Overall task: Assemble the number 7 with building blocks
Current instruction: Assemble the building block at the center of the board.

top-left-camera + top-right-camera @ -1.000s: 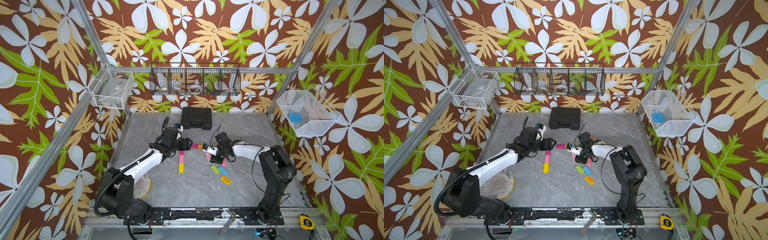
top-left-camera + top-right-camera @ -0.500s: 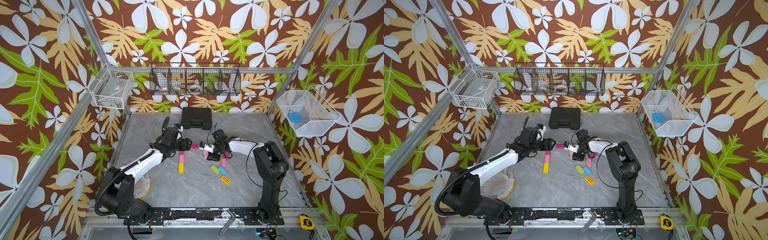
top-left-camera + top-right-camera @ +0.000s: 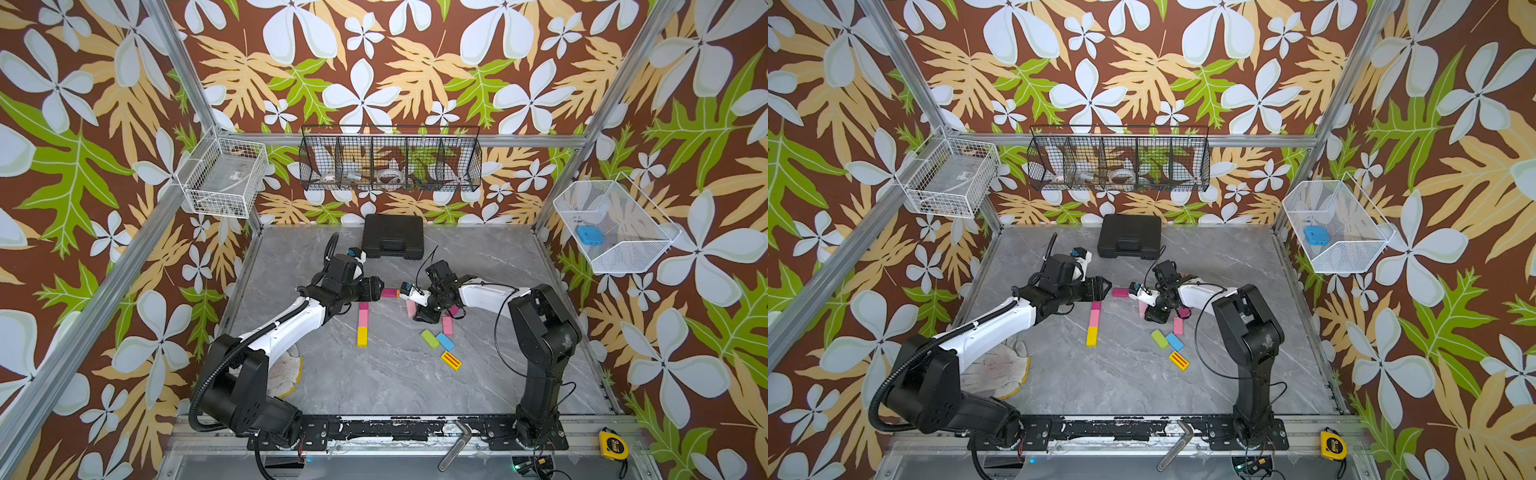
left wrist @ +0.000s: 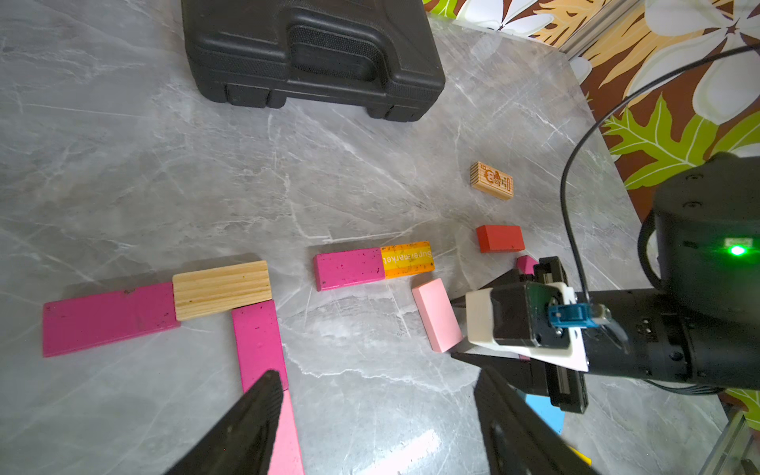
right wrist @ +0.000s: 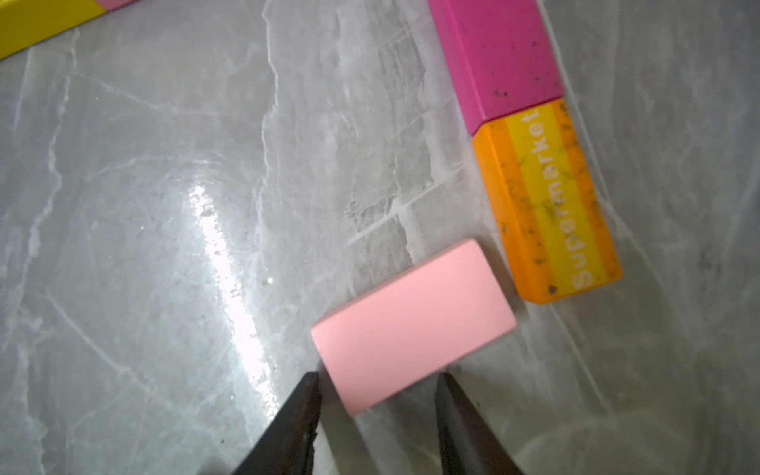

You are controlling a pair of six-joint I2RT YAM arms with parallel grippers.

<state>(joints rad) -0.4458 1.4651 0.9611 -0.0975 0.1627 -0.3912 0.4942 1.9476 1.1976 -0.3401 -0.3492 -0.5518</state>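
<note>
Building blocks [image 4: 222, 288]: one pale-pink block [image 5: 413, 325] at right claw [image 5: 379, 375], grip unclear; left claw [image 4: 375, 371] open.

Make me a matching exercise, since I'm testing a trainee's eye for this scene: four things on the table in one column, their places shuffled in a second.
Things:
1. pale pink block
2. plain wood block
3. orange Supermarket block
4. black case

Places:
A. end to end with a single magenta block
B. at the back of the table
C. one end between the fingertips of the right gripper
D. at the corner where two magenta blocks meet

Pairs: 1-C, 2-D, 3-A, 4-B.
</note>
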